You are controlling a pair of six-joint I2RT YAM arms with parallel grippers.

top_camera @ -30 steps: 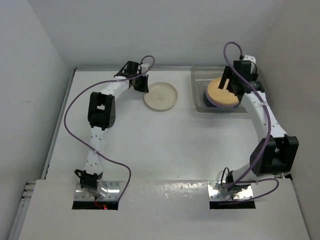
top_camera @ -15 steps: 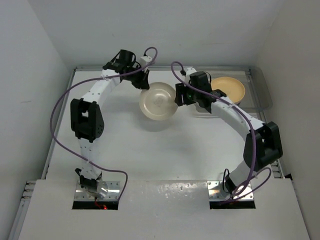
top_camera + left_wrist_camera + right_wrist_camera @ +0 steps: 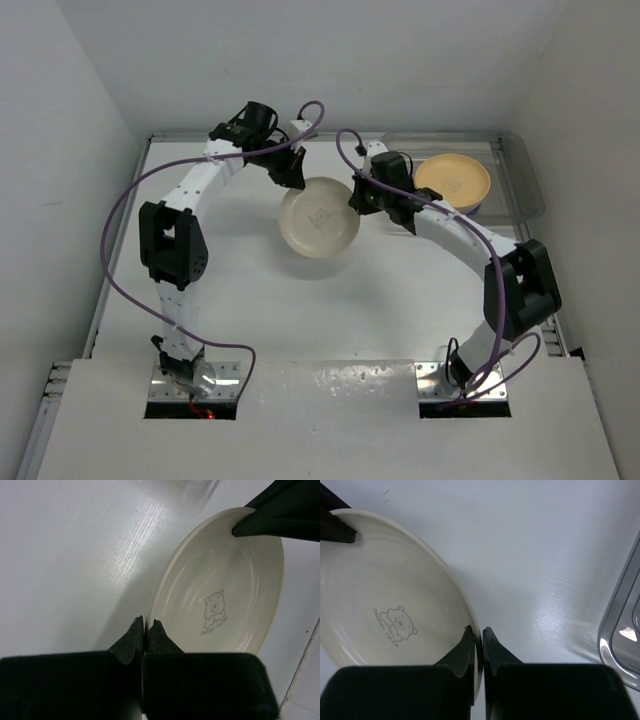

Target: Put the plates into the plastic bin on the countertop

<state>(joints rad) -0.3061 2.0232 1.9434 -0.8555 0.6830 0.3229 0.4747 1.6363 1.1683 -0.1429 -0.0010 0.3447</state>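
A cream plate (image 3: 318, 218) with a bear print hangs tilted over the white countertop (image 3: 300, 310), held from two sides. My left gripper (image 3: 290, 178) pinches its upper-left rim; in the left wrist view the jaws (image 3: 146, 625) stand nearly together with the rim (image 3: 165, 595) between them. My right gripper (image 3: 358, 198) is shut on the opposite rim, seen edge-on between its tips (image 3: 479, 632) beside the plate face (image 3: 385, 595). A yellow-orange plate (image 3: 452, 180) tops a stack in the clear plastic bin (image 3: 527, 185) at the back right.
White walls close in the countertop on the left, back and right. The bin's grey-looking corner (image 3: 620, 630) lies just right of my right gripper. Purple cables loop above both arms near the back wall.
My right gripper left the yellow-orange plate in the bin, swung left and shut on the cream plate's rim. My left gripper lifted that plate off the table and tilted it rightward.
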